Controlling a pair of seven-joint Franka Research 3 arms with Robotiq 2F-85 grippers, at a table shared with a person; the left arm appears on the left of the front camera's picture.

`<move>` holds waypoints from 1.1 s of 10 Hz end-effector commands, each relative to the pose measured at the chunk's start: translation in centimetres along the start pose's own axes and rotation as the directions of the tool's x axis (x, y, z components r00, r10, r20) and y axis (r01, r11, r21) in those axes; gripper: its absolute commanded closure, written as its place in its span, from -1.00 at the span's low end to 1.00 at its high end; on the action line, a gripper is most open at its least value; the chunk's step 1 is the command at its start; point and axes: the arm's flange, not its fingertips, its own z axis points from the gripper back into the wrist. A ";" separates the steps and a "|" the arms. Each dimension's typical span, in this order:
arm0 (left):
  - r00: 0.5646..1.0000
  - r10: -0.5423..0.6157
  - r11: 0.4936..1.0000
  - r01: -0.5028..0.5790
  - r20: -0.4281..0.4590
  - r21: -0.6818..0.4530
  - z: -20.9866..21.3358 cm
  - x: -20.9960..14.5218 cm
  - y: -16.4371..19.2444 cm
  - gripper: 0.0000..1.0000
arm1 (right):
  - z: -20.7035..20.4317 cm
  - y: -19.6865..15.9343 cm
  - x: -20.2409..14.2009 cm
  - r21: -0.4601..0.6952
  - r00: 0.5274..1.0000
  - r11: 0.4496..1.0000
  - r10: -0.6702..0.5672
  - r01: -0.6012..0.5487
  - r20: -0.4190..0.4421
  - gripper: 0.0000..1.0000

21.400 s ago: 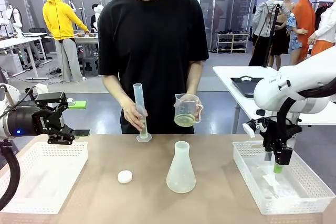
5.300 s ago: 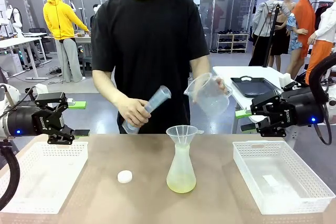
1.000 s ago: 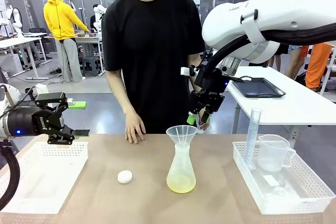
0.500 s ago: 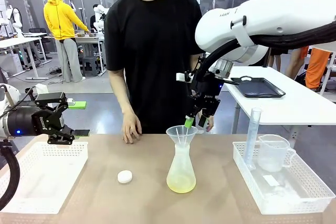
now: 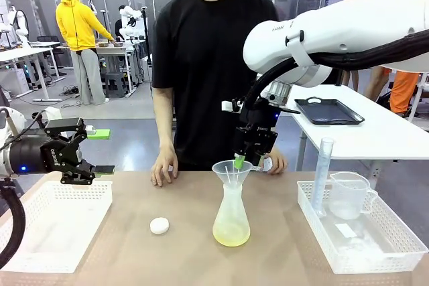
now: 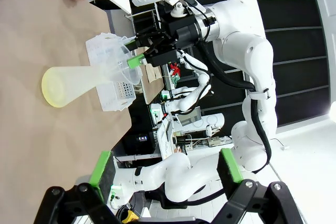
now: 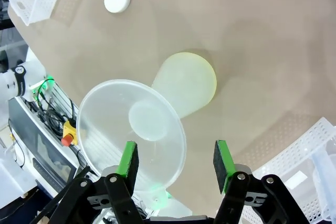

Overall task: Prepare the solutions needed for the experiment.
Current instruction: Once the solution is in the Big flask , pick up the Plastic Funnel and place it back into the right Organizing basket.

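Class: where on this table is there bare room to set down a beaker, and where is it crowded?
Free: tabletop between flask and right basket, and between cap and flask. Crowded: funnel, with the right gripper at its rim.

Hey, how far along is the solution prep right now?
Done: solution in the flask; cylinder and beaker parked in the basket. In hand: open right gripper straddles the rim of the funnel. Left, probably: lift the funnel off, fit the cap.
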 end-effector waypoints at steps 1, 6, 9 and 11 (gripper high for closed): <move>1.000 0.015 1.000 -0.015 0.002 -0.019 -0.1 0.0 -0.2 -1.00 | 0.0 0.5 1.1 -0.005 0.999 0.999 -0.035 0.035 -0.031 -0.45; 1.000 0.015 1.000 -0.015 0.002 -0.019 -0.1 0.0 -0.2 -1.00 | -0.6 0.8 1.3 -0.030 0.997 0.999 -0.041 0.040 -0.062 0.23; 1.000 0.015 1.000 -0.015 0.002 -0.019 -0.1 0.0 -0.2 -1.00 | -0.9 0.6 1.1 -0.016 0.997 0.999 -0.051 0.050 -0.061 0.92; 1.000 0.015 1.000 -0.015 0.002 -0.019 -0.1 0.0 -0.2 -1.00 | -1.0 0.7 1.0 -0.010 0.997 0.998 -0.056 0.056 -0.049 1.00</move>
